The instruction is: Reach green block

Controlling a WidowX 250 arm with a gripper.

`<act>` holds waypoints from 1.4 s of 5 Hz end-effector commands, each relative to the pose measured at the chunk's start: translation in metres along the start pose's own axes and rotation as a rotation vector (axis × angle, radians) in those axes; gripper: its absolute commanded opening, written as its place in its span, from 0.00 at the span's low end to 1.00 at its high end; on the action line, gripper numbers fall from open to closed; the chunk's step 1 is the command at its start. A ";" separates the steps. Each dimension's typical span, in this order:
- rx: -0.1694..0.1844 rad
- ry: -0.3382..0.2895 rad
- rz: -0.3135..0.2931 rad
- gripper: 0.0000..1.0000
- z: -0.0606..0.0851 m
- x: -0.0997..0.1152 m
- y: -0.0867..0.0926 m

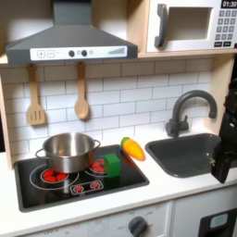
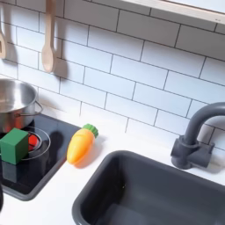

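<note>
One green block sits on the right side of the black toy stovetop in the first exterior view, just beside the steel pot and near an orange carrot toy on the white counter. The gripper hangs at the first exterior view's right edge, over the sink, well apart from the block; whether its fingers are spread or holding anything cannot be told. A good reach likely means crossing above the carrot and descending on the block from its open side, clear of the pot.
</note>
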State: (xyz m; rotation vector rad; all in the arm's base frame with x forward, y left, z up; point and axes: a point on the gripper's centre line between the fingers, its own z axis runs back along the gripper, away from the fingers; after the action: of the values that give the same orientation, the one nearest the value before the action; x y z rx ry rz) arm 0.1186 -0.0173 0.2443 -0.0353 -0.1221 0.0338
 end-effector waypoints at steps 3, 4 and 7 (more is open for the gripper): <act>0.028 -0.012 -0.014 1.00 -0.012 0.023 0.004; 0.030 -0.007 -0.008 1.00 -0.018 0.036 0.007; 0.052 -0.026 -0.039 1.00 -0.029 0.065 0.023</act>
State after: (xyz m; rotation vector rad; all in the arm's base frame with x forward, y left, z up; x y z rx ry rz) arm 0.1862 0.0055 0.2224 0.0123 -0.1455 0.0004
